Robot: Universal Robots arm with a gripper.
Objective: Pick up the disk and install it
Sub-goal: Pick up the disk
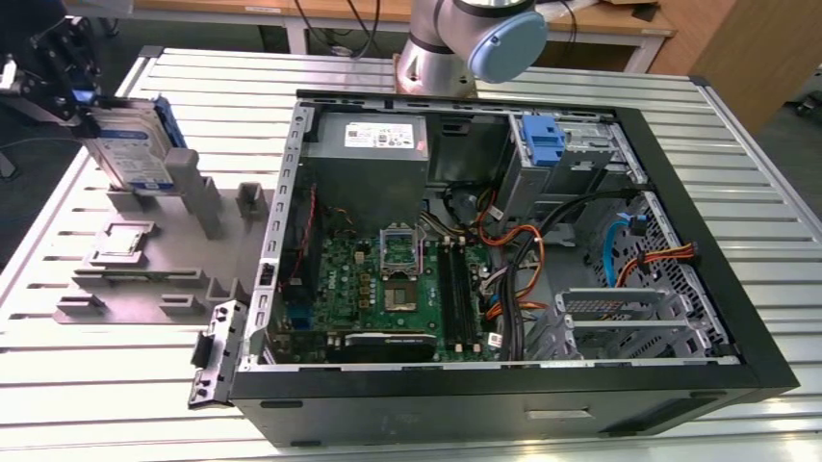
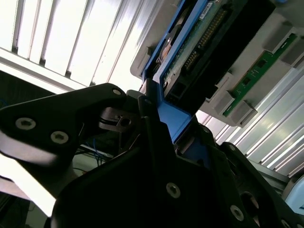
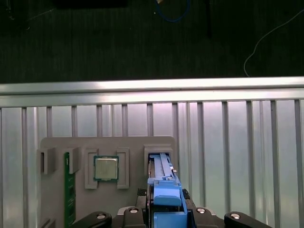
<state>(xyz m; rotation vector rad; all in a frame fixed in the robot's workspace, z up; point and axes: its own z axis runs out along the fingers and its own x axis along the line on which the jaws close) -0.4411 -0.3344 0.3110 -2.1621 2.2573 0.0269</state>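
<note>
1. Gripper [image 1: 88, 117] is closed on the disk [image 1: 133, 144]. Its fingers [image 2: 147, 121] clamp the blue carrier [image 2: 173, 118] at one end, and in the second wrist view I see no gap between finger and plastic.
2. The disk hangs on edge at the exterior view's left, over the grey fixture [image 1: 141, 279] and well apart from the open computer case [image 1: 514, 395].
3. Step in hand, as I judge it: drawing the disk up out of its slot [image 3: 148, 161] in the fixture.
4. To do it well, I pull straight along the slot with no tilt, and slowly. The slot walls sit close on both sides of the carrier in the first wrist view, so sideways drift would likely scrape or lever the disk in the grip.
5. The hold is at one end only, so I expect the long body could swing. I keep the wrist level.
6. A processor chip [image 3: 105, 167] and a memory stick [image 3: 70, 190] sit in their own pockets beside the slot, and I stay clear of both.
7. I cannot tell whether the disk's lower edge is free of the slot. A fixture post stands just beside it in the exterior view, and the first wrist view looks straight down the carrier's edge.
8. The frame edge cuts off the fingertips in the first wrist view, so how deep they bite is a guess.
9. The drive cage [image 1: 584, 144] behind the blue bracket [image 1: 546, 144] is in shadow, and I cannot read its inside
</note>
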